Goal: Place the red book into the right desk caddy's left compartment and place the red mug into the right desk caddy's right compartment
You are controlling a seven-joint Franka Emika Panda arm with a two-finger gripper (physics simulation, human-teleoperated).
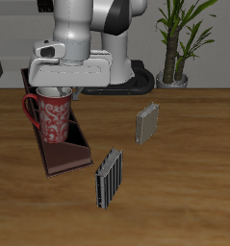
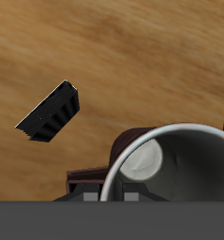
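The dark red mug (image 1: 51,117) with its pale speckled pattern and red handle hangs tilted over the long dark maroon open-topped desk caddy (image 1: 61,154), above the caddy's end nearer the table's front edge. The gripper (image 1: 63,88) sits right on the mug's rim, its fingers clenched on that rim. In the wrist view the mug's white inside (image 2: 184,169) looms large. To the right of the caddy stand two books, one grey-striped and one plain grey. The red book cannot be made out.
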